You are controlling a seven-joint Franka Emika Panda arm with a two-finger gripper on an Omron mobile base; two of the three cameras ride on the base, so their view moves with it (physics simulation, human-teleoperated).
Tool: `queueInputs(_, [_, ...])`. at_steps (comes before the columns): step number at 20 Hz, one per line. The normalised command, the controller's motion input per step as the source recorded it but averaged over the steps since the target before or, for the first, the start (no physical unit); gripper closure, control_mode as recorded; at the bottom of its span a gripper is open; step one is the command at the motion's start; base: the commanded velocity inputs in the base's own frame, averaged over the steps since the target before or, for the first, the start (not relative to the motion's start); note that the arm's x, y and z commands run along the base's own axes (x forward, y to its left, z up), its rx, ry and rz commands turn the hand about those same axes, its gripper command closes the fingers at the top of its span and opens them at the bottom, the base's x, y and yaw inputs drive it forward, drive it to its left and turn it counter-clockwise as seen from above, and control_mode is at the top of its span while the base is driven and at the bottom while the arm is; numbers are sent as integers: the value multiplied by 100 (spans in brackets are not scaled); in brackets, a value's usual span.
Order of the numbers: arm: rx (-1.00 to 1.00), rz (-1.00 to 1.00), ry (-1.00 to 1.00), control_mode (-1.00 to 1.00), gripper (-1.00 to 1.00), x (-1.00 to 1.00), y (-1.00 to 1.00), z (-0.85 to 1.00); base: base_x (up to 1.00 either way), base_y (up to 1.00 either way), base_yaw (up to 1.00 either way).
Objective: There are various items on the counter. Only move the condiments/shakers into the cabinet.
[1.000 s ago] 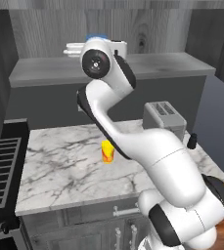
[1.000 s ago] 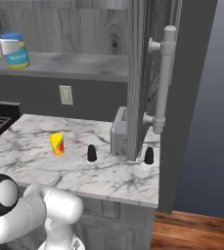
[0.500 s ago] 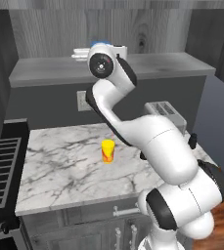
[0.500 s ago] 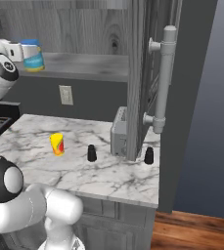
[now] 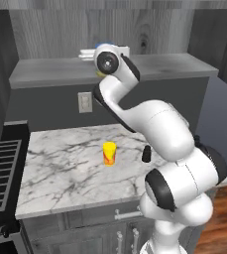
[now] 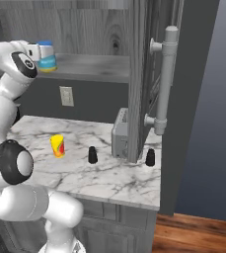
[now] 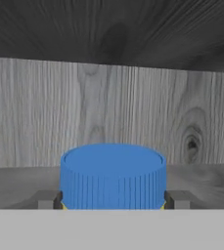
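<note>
We had the pincer (image 7: 112, 200) pinching the blue-lidded jar (image 6: 47, 56) over the cabinet shelf (image 6: 94, 67), prob. for set-down; both black shakers (image 6: 92, 154) left on surface (image 6: 104, 178).

The jar (image 6: 47, 56) sits seemingly on the cabinet (image 6: 99, 69) shelf, above the cup (image 6: 57, 146) and shakers (image 6: 92, 155) on the counter (image 6: 104, 178).

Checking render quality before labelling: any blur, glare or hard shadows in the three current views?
Left base view: soft and low-res, no glare; the cup throws hardly any shadow on the counter. Right base view: even flat light, the shakers slightly fuzzy, room at right dark. Hand view: the jar lid is close and soft-edged, the cabinet wood grain smeared, no highlights.
</note>
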Motion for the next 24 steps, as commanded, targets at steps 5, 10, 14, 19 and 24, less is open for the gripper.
queueInputs(5, [0, 0, 0, -100, 100, 53, -7, -37, 0, 0, 0])
queueInputs(10, [0, 0, 0, -100, 100, 53, -9, -34, 0, 0, 0])
queueInputs(14, [-3, 0, 2, -100, -100, 32, -1, -47, 0, 0, 0])
queueInputs(19, [0, 0, 0, -100, -100, -1, 0, -1, 0, 0, 0])
queueInputs(24, [0, -1, -4, -100, -100, -73, 0, -2, 0, 0, 0])
